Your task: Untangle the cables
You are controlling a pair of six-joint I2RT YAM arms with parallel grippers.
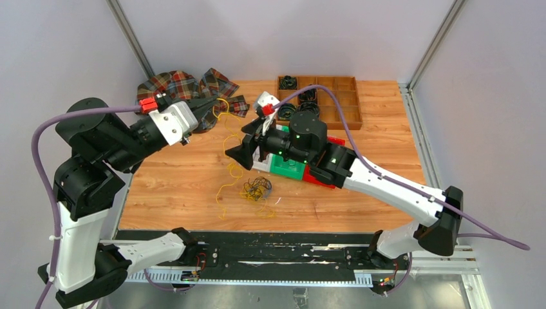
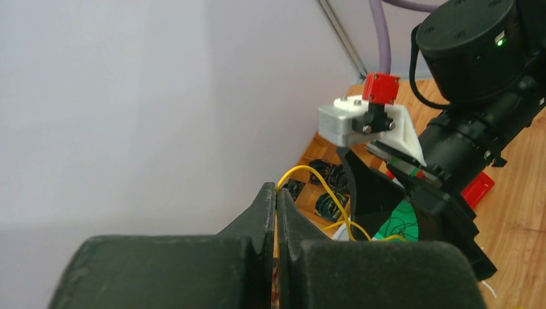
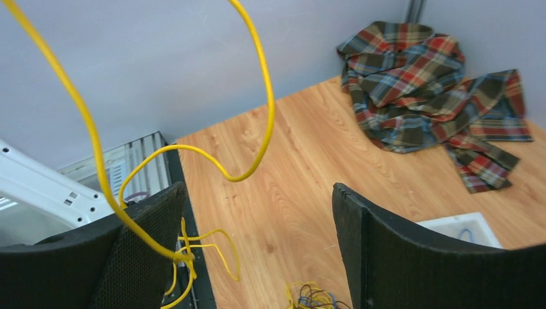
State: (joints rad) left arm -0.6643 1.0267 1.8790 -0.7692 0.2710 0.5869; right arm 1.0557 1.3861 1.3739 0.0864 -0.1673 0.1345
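Left fingers point(image 2: 261, 215): pressed together on the yellow cable point(image 2: 310, 171), which comes out at their tips. The left gripper point(image 1: 216, 103) is held high over the table point(image 1: 167, 187), seemingly to draw that strand up out of the rest.
Right fingers point(image 3: 148, 238): spread wide, pinching nothing. The yellow cable crosses in front of one pad and loops through the gap.
Right gripper point(image 1: 248, 149): hovers beside the hanging strand, probably placed to take a second hold further along it.
Yellow cable, course: falls in loose curves from the left gripper to the wood. Whether its lower end is caught in the clump cannot be told.
Clump point(image 1: 256, 188): dark, blue and yellow strands knotted together, lying on the table near the right gripper and touched by neither gripper.
Surroundings: a plaid cloth point(image 1: 177, 84) behind the left gripper, well apart from the clump.
Progress: judged early. One strand is lifted, and the knot is not yet loosened.
Next move: likely closing the right fingers on the yellow cable, then opening the left ones to hand it over.
Risk: the thin strand may slip the open jaws, or the pull may drag the whole clump.
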